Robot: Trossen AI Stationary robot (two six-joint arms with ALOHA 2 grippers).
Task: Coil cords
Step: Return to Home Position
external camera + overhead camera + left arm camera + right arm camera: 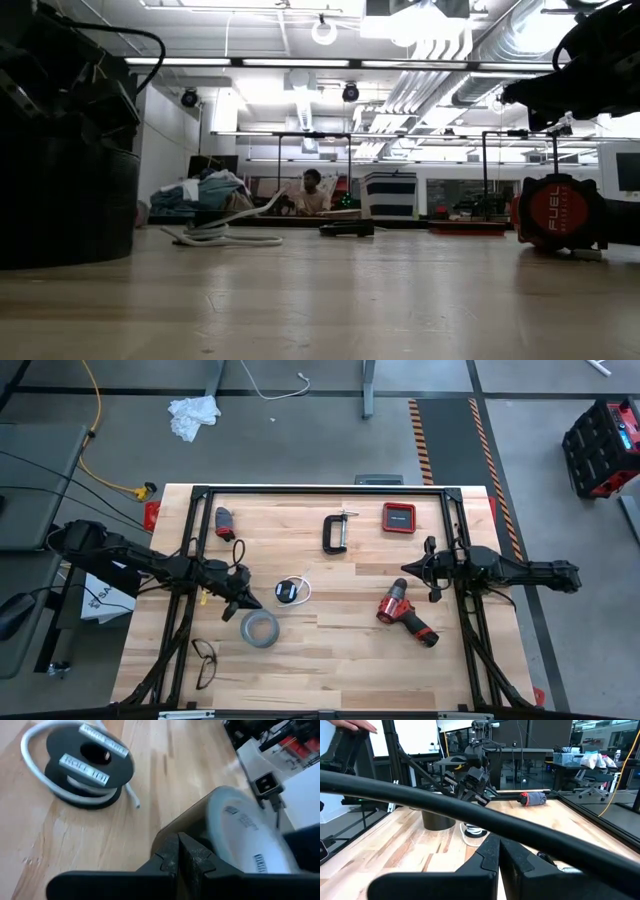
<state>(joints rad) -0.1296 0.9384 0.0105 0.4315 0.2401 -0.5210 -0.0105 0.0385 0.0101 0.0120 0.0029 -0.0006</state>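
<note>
A: Cord status?
B: Cord is wrapped on the spool, which lies flat on the table, a bit left of centre. One loop bulges wider than the spool. The free end rests on the wood just beside it.
A: Anything gripping it?
B: No. Left gripper hangs near the spool without touching it, just beside the tape roll. Fingers clenched together, nothing between them.
A: Right side?
B: Right gripper is raised off the table toward the right edge, near the drill and well apart from the cord. Fingers pressed together as well, empty.
A: Spool upright or tipped?
B: Flat, label side up. Wraps on the core look loose.
A: Other clutter?
B: Clamp and red case sit near each other, well apart from the spool. Glasses lie near the tape roll, toward the left edge. A person sits in the room beyond the table.
</note>
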